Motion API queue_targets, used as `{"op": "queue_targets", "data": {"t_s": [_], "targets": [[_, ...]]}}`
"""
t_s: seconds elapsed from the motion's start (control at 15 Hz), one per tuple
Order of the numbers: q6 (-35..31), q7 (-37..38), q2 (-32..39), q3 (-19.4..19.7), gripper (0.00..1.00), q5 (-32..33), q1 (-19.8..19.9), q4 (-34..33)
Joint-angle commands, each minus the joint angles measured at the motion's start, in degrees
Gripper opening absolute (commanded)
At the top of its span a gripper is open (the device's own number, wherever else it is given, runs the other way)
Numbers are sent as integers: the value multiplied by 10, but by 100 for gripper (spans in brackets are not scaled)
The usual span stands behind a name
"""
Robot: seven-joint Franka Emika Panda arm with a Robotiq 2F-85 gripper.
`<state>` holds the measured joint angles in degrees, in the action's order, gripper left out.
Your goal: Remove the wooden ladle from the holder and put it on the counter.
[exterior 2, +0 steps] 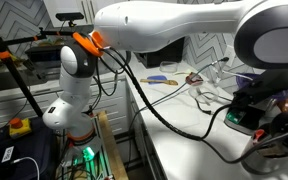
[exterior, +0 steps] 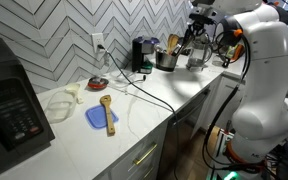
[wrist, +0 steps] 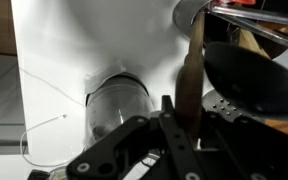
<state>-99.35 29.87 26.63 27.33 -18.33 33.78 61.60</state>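
The gripper (exterior: 191,40) hovers at two o'clock from the holder (exterior: 167,60), beside the wooden ladle (wrist: 193,75); it is about a quarter open.

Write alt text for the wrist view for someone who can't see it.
The robot's black tool fills the bottom of the frame, close against the handle of a wooden ladle, beside a dark round utensil head. Behind are the white counter and a clear round container; whether the tool grips the handle is unclear.
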Motion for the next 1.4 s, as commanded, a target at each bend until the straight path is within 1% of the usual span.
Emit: {"op": "queue_targets", "data": {"t_s": [0.0,0.07,0.13,0.4,0.6,0.73,0.8,1.0,1.27,1.33], "targets": [[13,10,-10,3,0,3,-1,-12],[20,9,-12,3,0,5,-1,-17],[25,4,-18,4,3,7,-1,-21],[47,-35,-59,9,3,29,-4,-28],[24,-69,-106,14,3,54,-6,-16],[21,-122,-144,9,3,53,-3,0],[21,-166,-163,3,3,41,-1,9],[36,-248,-210,-6,3,31,-8,36],[102,-345,-256,-16,3,7,-5,56],[114,-357,-268,-22,3,11,-13,72]]}}
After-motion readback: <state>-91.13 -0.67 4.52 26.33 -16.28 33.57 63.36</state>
